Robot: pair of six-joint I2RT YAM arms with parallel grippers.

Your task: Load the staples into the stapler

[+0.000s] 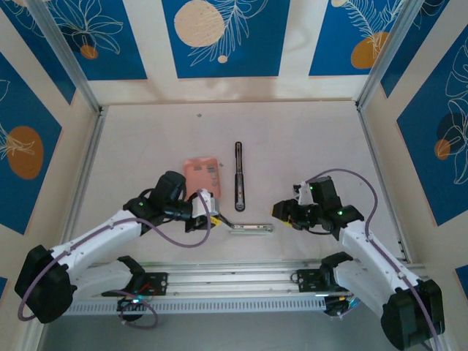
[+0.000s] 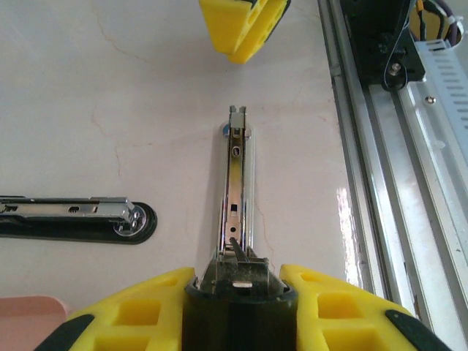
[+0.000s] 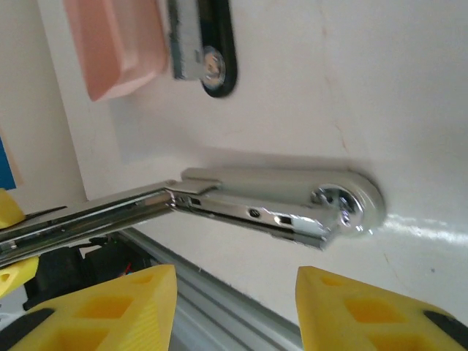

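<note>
Left claw (image 2: 238, 284): clamped on near end of bar (image 2: 238, 190). The bar's long axis runs straight ahead of the claw, far end by right claw (image 3: 235, 279), jaws apart. Stapler (image 2: 73, 219) left of bar, crosswise; box (image 1: 202, 173) near it.

No lettering, brand, number or sign is legible anywhere; grey pieces in the pink staple box (image 1: 201, 172) are staple strips, not print.

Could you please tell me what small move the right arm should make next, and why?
Probably ease the right end effector forward and close on the free end of the silvery bar: its jaws are open just short of that end, while the left end effector grips the other end.
</note>
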